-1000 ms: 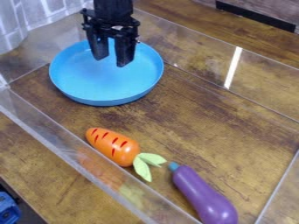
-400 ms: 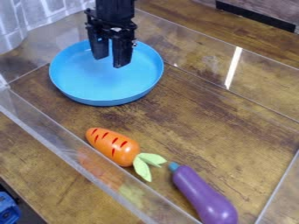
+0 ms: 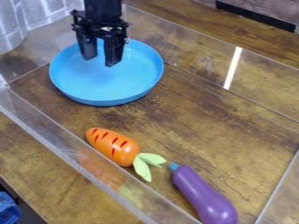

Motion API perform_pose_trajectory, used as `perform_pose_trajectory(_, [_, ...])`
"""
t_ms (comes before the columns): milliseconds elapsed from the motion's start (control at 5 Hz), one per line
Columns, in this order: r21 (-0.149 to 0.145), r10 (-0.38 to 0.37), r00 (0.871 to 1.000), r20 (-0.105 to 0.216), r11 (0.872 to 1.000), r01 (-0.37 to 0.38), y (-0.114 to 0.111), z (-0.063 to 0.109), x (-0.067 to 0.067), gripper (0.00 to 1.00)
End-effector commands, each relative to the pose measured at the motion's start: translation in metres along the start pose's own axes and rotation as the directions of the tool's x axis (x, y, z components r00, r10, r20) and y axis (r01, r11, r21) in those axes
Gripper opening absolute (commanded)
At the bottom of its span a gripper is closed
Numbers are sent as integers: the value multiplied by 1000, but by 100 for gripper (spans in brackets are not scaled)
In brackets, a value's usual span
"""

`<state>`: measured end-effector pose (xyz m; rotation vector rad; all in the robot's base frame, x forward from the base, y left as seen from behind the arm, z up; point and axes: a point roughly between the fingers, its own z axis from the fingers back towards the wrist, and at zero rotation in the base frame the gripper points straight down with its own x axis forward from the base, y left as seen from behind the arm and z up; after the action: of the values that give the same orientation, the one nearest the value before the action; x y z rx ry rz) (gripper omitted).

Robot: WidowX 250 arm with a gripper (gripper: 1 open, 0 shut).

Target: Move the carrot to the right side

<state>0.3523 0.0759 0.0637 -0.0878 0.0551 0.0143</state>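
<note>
Brown wooden bench [image 3: 216, 114], visible grain, mid-toned. Clear, flat-sided transparent plastic barrier [image 3: 82, 153], running diagonally along the near left edge; a second clear strip [image 3: 281, 197] at the lower right. Dark brown panel [image 3: 275, 10], upper right corner. Pale, glossy wrinkled sheet [image 3: 26, 19], upper left. Light: one narrow white reflected streak [image 3: 232, 67] on the bench's right part.

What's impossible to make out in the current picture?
- Blue object, camera view: cut off by the left edge.
- Robot arm, camera view: upper part cut off by the top edge.
- Blue plate, camera view: part of its far side hidden behind the fingers.
</note>
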Motion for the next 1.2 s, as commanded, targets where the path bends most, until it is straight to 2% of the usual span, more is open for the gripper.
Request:
perform_pose_trajectory(0, [0, 37, 998, 44, 999, -37, 6, 17, -2, 100])
perform_pose_trajectory(200, [-5, 54, 997, 51, 999, -54, 8, 23, -4, 100])
perform_pose_trajectory(600, [-6, 56, 996, 66, 998, -56, 0, 26, -17, 100])
perform_pose_trajectory(1000, [0, 4, 994, 106, 1000, -4, -24, 47, -10, 100])
